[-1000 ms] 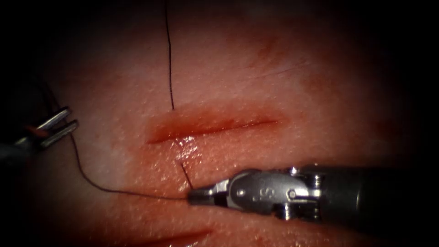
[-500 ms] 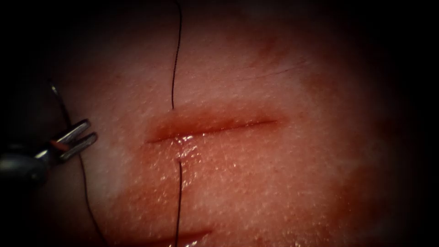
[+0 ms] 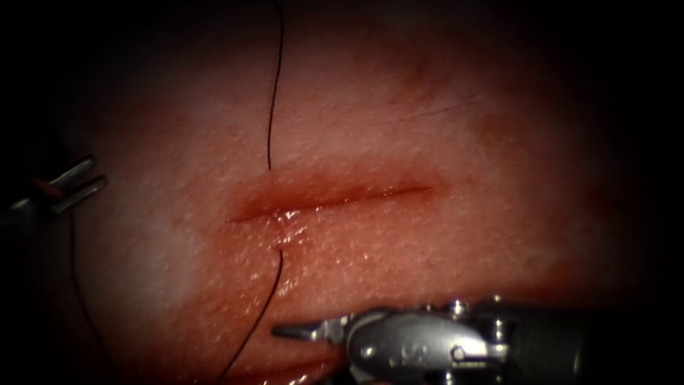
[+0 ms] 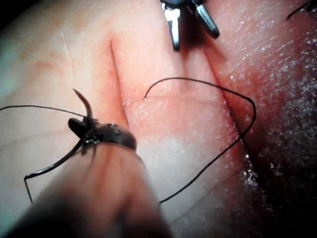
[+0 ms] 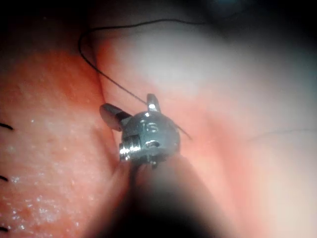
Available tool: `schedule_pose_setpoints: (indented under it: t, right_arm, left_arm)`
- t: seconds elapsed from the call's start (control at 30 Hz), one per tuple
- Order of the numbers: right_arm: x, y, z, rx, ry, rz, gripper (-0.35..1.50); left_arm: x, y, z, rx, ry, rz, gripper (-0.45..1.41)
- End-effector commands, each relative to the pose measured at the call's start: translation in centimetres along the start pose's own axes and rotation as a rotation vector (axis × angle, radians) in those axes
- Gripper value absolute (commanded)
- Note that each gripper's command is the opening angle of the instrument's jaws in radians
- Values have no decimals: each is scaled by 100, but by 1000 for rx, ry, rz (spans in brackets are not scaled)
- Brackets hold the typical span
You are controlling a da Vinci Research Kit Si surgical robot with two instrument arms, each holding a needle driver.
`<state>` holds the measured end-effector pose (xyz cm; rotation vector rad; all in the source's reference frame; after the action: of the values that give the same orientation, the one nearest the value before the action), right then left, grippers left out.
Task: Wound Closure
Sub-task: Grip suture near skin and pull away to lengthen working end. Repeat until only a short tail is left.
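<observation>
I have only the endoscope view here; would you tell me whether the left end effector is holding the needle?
Observer: Yes. The left wrist view shows the left end effector gripping the curved needle, its point standing free above the tissue, not in it. I cannot tell where along the curve it is held.
Operator: Thank you. Are the right one's jaws open?
Observer: Yes. In the right wrist view the right end effector has its jaws spread and holds nothing.
Operator: How does the thread lie?
Observer: In the left wrist view a loose loop of thread lies on the tissue between the two end effectors.
</observation>
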<state>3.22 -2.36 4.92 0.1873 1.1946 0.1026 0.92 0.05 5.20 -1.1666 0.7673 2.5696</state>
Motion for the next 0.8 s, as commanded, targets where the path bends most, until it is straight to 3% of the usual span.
schedule_pose_setpoints:
  t: [0.03, 0.43, 0.67, 0.77, 0.8]
  right_arm:
    - [-8, 16, 7, -9, -5, -5, 143]
    - [-65, 73, 47, -74, -46, -21, 143]
    - [-84, 86, 64, -85, -62, -27, 135]
    - [-87, 84, 69, -86, -61, -32, 120]
    - [-86, 82, 69, -74, -58, -34, 69]
  left_arm:
    - [-4, 1, 10, 2, -1, 0, -45]
    - [-20, 6, 29, 10, -8, 2, -45]
    - [-13, 8, 27, 15, -18, 1, -45]
    - [-10, 10, 26, 15, -13, 2, -45]
    - [-9, 10, 26, 15, -13, 2, -45]
